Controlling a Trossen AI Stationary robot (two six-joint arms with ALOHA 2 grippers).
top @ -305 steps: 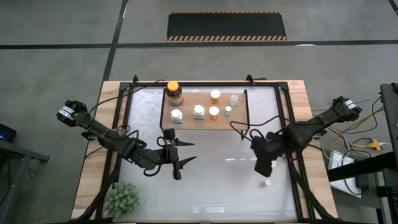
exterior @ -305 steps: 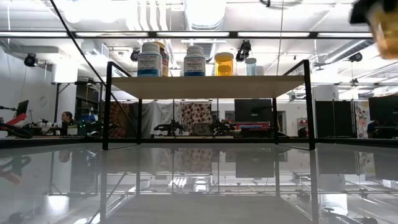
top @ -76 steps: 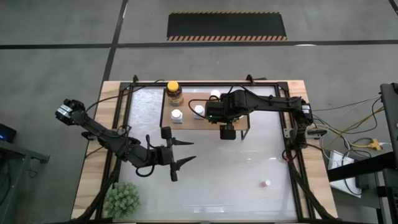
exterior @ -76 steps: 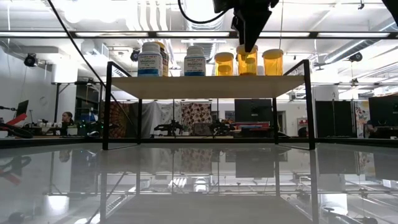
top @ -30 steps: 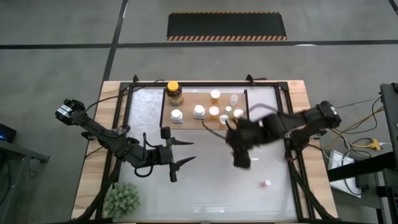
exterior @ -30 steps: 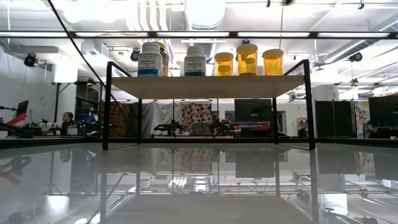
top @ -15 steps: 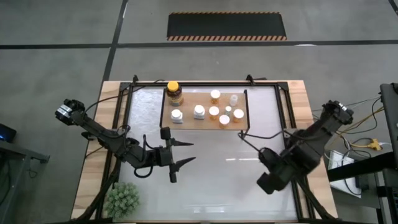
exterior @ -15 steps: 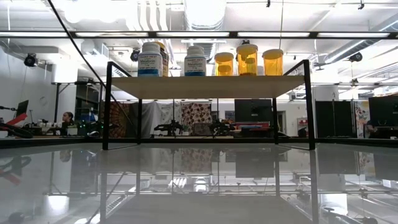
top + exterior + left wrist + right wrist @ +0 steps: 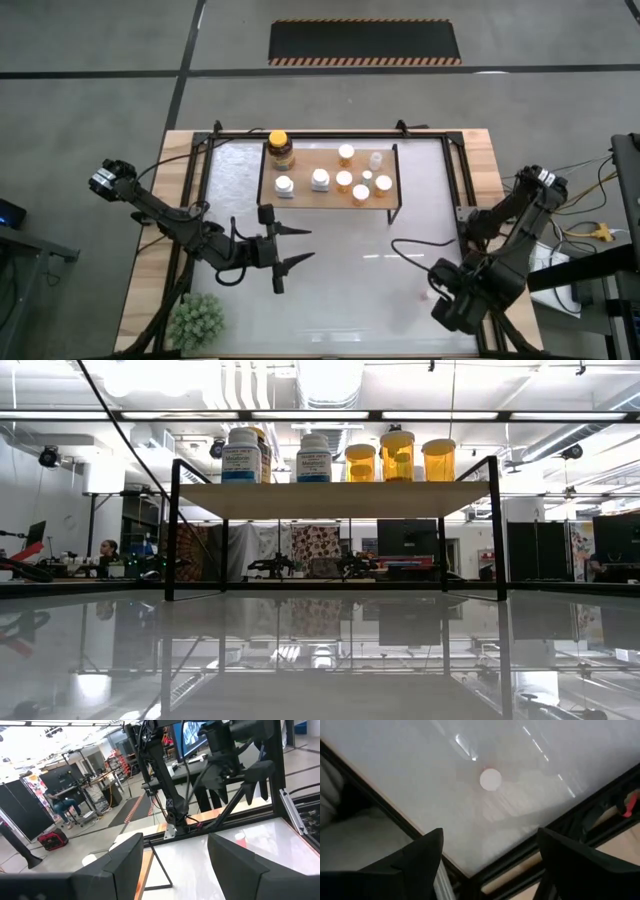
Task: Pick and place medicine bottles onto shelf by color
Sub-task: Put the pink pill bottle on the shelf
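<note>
A: Nine medicine bottles (image 9: pixel 320 179) on the shelf (image 9: pixel 305 157), one loose bottle (image 9: pixel 424 296) on the counter (image 9: pixel 340 265) near the right-front corner.

B: Shelf layout?

A: Amber jar with yellow-orange lid (image 9: pixel 280 148) at the far left corner. Two white ones (image 9: pixel 314 457) beside it, then the orange pale-capped ones (image 9: pixel 397 454) toward the right end. All upright in the low view.

B: Right gripper?

A: Right gripper (image 9: pixel 457 300) hangs above the counter's right-front corner, just beside the loose bottle. Fingers (image 9: pixel 417 857) spread wide, nothing between them. Wrist view looks down on the bottle's pale cap (image 9: pixel 490 779), ahead of the fingertips, no contact.

B: Left?

A: Left gripper (image 9: pixel 288 248) sits over the counter left of centre, well apart from the shelf. Fingers (image 9: pixel 234 855) parted, holding nothing. Green plant (image 9: pixel 195 320) at the left-front corner.
</note>
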